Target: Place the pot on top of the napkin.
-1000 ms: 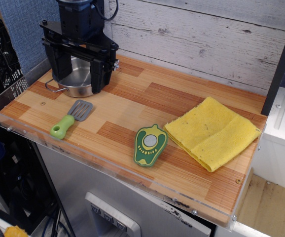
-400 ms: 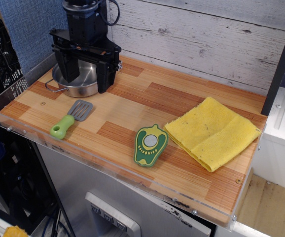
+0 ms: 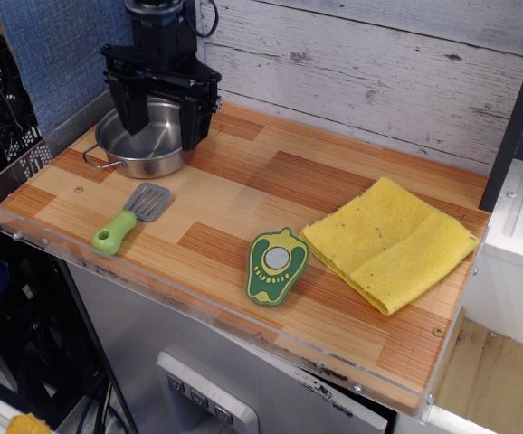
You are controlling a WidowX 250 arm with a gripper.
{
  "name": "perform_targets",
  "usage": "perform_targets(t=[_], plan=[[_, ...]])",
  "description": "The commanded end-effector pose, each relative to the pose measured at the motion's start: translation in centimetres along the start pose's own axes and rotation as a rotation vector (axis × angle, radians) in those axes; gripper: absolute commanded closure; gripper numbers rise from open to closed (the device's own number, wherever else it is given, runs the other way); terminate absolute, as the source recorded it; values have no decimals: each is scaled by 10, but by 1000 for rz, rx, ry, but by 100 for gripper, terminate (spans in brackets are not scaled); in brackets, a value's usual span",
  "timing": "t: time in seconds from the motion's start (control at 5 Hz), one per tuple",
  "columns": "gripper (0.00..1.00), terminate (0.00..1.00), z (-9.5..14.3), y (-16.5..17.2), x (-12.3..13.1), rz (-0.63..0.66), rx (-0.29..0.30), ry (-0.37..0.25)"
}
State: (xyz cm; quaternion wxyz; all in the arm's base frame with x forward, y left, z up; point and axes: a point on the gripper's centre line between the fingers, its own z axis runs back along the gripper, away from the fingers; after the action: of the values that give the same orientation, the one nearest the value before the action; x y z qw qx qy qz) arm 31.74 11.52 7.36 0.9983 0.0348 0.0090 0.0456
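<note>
The shiny steel pot (image 3: pixel 144 145) sits at the back left of the wooden board, a wire loop handle sticking out at its left. My black gripper (image 3: pixel 163 134) hangs over it with its jaws spread: the left finger is over the pot's bowl, the right finger (image 3: pixel 194 128) is at or just past the right rim. It holds nothing. The folded yellow napkin (image 3: pixel 390 241) lies flat at the right end of the board, far from the pot.
A green pepper-shaped toy (image 3: pixel 276 264) lies left of the napkin. A spatula with a green handle (image 3: pixel 130 217) lies in front of the pot. A clear plastic rim (image 3: pixel 153 285) runs along the board's front edge. A plank wall stands behind.
My gripper has come down and shifted slightly right and back over the pot. The pot has stayed in place on the board.
</note>
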Motion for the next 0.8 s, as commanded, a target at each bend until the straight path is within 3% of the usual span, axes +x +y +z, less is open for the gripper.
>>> perform_targets(t=[0.0,0.6], plan=[[0,0,-7,22,23,35,50,-21],[0,0,-40,24,32,40,108,22]])
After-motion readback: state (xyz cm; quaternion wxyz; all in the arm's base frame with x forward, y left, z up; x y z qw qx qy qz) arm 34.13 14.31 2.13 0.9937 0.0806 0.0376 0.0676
